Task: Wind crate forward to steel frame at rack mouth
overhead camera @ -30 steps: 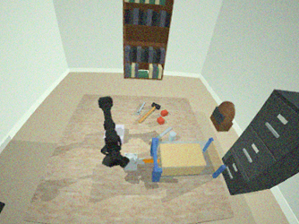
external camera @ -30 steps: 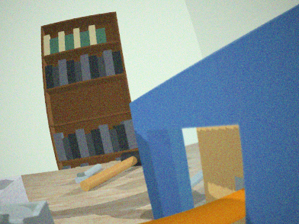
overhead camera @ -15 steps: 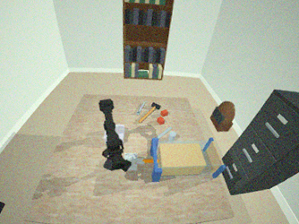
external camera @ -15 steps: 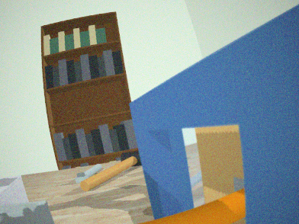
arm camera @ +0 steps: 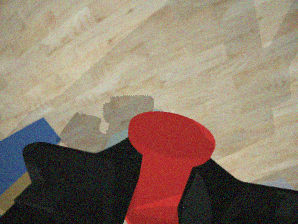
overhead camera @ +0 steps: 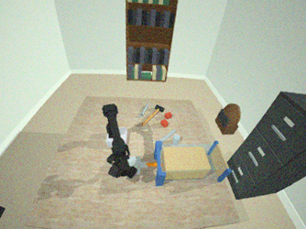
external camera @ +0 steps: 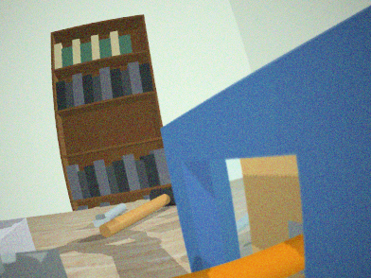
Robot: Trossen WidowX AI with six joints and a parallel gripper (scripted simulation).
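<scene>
My gripper (overhead camera: pixel 130 172) (arm camera: pixel 163 132) is shut on the red knob (arm camera: pixel 170 135) of the winch handle, near the winch's near side. The handle's square key and the winch's top hole are hidden. The pale grey winch (overhead camera: pixel 137 162) (external camera: pixel 40 266) stands left of the rack; only a sliver shows in the wrist view. An orange strap (overhead camera: pixel 151 165) (external camera: pixel 265 261) runs from it through the blue steel frame (overhead camera: pixel 160 178) (external camera: pixel 331 142) (arm camera: pixel 30 149). The tan crate (overhead camera: pixel 185 162) (external camera: pixel 272 208) sits flat behind the frame. Whether its front touches the frame cannot be told.
A hammer (overhead camera: pixel 151 117) (external camera: pixel 137 215) and a pale spanner (overhead camera: pixel 144 111) (external camera: pixel 114 214) lie behind the winch. Two red blocks (overhead camera: pixel 168 116) (overhead camera: pixel 164 123), a pale bar (overhead camera: pixel 169 135) and a pale block (overhead camera: pixel 176 140) lie behind the rack. A white box (overhead camera: pixel 121 135) (external camera: pixel 16 238) stands beside the arm.
</scene>
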